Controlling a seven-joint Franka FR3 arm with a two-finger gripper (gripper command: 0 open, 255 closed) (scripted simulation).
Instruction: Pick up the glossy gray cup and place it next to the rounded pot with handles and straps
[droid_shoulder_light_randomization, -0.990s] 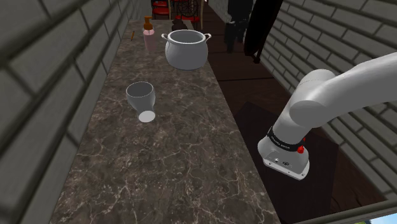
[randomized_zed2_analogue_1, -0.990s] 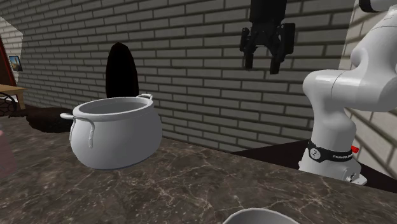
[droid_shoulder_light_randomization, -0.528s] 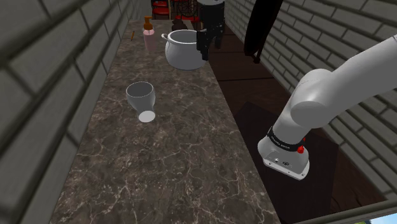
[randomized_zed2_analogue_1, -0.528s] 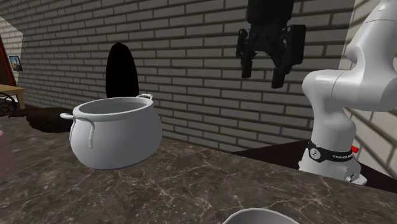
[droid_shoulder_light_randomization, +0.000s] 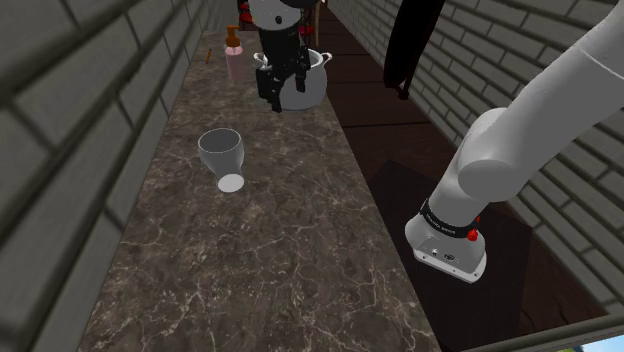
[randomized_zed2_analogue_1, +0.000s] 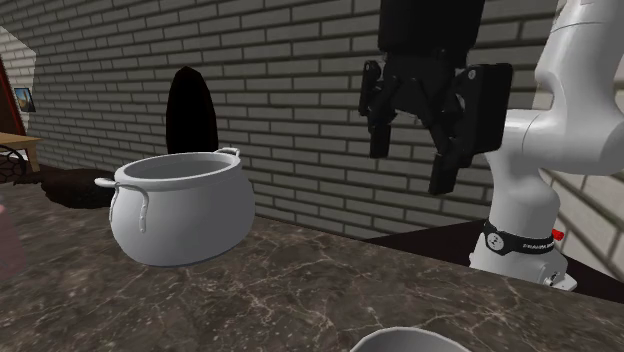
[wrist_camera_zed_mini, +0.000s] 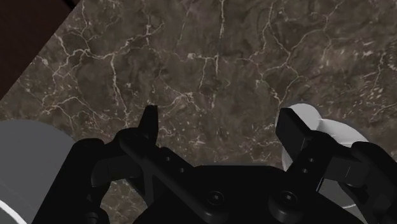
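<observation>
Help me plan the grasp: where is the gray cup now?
In the shoulder view the gray cup sits on the veined counter left of centre, closer to the camera than the pot and gripper.

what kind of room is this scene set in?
Probably a home kitchen, as a simulator renders it: a long dark marble counter runs along grey brick walls, with a rounded pot with handles and a grey cup on it.
</observation>
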